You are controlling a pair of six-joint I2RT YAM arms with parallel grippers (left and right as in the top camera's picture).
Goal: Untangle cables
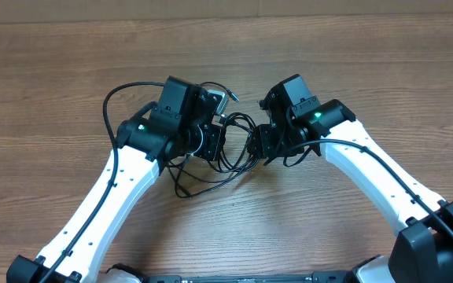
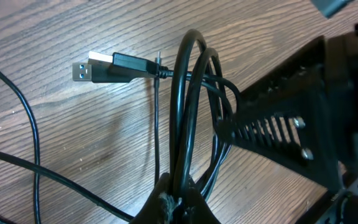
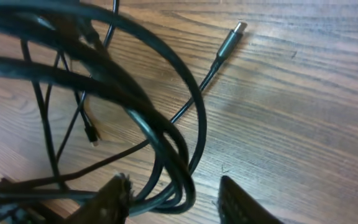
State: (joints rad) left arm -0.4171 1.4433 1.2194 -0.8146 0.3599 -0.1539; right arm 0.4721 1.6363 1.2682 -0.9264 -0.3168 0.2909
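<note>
A tangle of thin black cables (image 1: 234,145) is held up above the wooden table between my two grippers. In the left wrist view my left gripper (image 2: 180,202) is shut on a bundle of cable loops (image 2: 188,99) that rise from its fingertips. A USB plug (image 2: 104,67) lies on the wood beyond them. My right gripper (image 3: 174,199) is open, and a bend of the cable loops (image 3: 179,168) sits between its fingers. A slim plug end (image 3: 229,38) lies on the table farther off. In the overhead view the left gripper (image 1: 211,141) and right gripper (image 1: 259,143) face each other across the tangle.
The wooden table (image 1: 61,71) stretches around the tangle. Loose cable strands trail toward the front (image 1: 191,189) and curve behind the left arm (image 1: 120,94). The right gripper's black body (image 2: 303,112) fills the right side of the left wrist view.
</note>
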